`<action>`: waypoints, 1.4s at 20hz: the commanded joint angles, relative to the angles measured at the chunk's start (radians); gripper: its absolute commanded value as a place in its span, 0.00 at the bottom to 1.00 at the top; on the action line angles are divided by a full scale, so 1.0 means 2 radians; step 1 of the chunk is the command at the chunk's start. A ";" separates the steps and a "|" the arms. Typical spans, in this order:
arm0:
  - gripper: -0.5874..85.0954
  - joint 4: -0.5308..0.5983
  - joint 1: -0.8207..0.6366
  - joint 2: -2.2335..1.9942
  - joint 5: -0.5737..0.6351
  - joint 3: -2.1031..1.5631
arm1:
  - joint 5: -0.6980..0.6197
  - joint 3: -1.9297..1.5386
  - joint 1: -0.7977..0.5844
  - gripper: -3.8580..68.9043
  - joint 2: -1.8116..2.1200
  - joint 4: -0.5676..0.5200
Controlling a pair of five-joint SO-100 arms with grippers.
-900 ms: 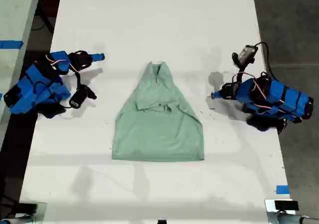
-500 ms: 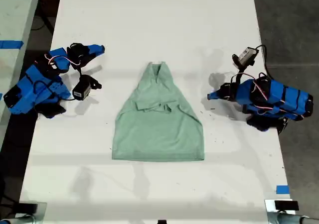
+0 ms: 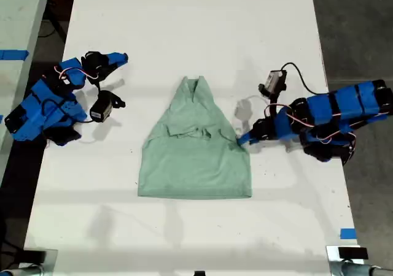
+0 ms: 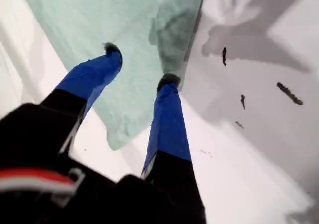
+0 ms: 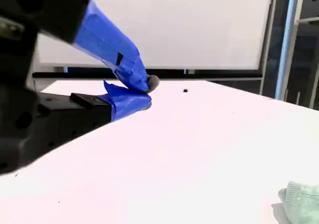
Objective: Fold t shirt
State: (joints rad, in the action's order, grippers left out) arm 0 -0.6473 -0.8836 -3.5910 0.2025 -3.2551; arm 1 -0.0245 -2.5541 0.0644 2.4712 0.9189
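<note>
One t shirt (image 3: 195, 150) lies on the one white surface (image 3: 190, 24). Two blue arms flank it (at three and nine o'clock). Two scraps of blue tape (image 3: 347, 233) show.

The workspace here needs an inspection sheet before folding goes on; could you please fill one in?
Surface: white table, small dark specks near the shirt.
Job's things: t shirt lies flat, collar end narrow, hem wide, wrinkled.
Clutter: nothing seen.
Grippers: my first gripper open over the shirt's edge at the exterior view's right; my second gripper shut, empty, at that view's left.
Cables: wires loop over both arms.
Surroundings: blue tape, dark floor.
</note>
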 commanded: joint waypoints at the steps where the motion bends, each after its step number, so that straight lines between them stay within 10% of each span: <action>1: 0.00 -0.002 -0.008 -0.004 -0.005 -0.017 | 0.058 0.017 0.052 0.35 -0.037 -0.025; 11: 0.00 -0.004 -0.009 -0.004 -0.005 -0.017 | 0.133 0.006 0.100 0.35 -0.131 -0.076; 16: 0.00 -0.005 -0.008 -0.004 -0.005 -0.017 | 0.097 0.063 0.085 0.17 -0.254 -0.158; 22: 0.00 -0.005 -0.009 -0.004 -0.005 -0.017 | 0.107 0.130 0.074 0.06 -0.165 0.025; 28: 0.00 -0.005 -0.012 -0.004 -0.005 -0.017 | -0.028 0.354 0.028 0.06 -0.224 0.077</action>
State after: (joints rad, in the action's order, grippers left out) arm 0 -0.6550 -0.8912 -3.5910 0.2025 -3.2551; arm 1 0.0015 -2.0939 0.1350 2.1062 1.0462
